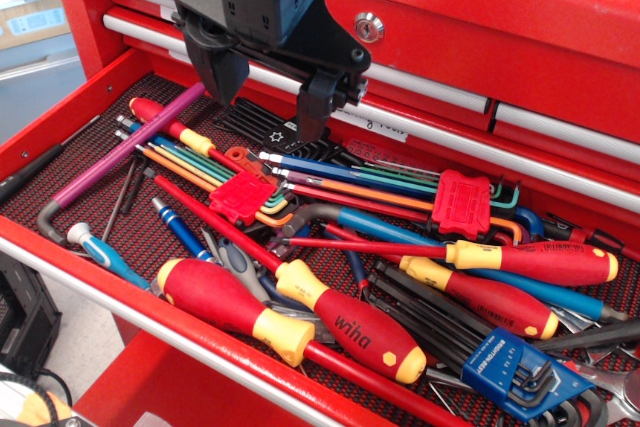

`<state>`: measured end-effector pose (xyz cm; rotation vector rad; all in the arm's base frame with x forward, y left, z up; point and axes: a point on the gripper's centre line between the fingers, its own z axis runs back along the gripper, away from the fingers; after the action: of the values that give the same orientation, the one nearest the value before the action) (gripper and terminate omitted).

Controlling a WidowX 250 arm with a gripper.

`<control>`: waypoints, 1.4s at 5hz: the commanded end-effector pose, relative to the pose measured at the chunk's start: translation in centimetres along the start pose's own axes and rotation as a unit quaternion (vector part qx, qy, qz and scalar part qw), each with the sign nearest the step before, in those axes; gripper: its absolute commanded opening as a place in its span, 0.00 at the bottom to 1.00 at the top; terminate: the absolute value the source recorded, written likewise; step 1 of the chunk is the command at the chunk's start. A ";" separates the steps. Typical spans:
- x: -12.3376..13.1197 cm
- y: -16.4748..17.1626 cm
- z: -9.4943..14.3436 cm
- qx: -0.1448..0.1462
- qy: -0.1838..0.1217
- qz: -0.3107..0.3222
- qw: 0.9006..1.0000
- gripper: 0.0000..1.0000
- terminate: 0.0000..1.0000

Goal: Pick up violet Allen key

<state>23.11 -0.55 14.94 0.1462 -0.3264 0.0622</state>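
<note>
The violet Allen key (125,150) lies at the left of the open red drawer (60,107). Its magenta-violet shaft runs diagonally from upper right to lower left and ends in a bare grey bent end (50,219) near the drawer's front. My black gripper (268,107) hangs above the back of the drawer, to the right of the key's upper tip. Its two fingers stand apart and nothing is between them. The key's upper tip sits close below the left finger (222,75).
The drawer holds several red-and-yellow screwdrivers (345,322), two sets of thin coloured hex keys in red holders (460,202), a blue holder of black keys (510,362), blue-handled tools and pliers. Closed red drawers with a lock (368,27) rise behind.
</note>
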 end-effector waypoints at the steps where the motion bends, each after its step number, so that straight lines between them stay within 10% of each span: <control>1: 0.0 0.0 0.0 0.000 0.000 0.000 1.000 1.00 0.00; 4: 3.0 11.2 -2.3 0.032 -0.005 -0.140 0.990 1.00 0.00; 6: 2.1 14.9 -8.3 0.009 0.055 -0.046 0.997 1.00 0.00; 7: 1.1 16.3 -10.5 0.044 0.050 -0.016 0.998 1.00 0.00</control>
<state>25.78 17.08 6.34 0.2175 -0.1834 0.0343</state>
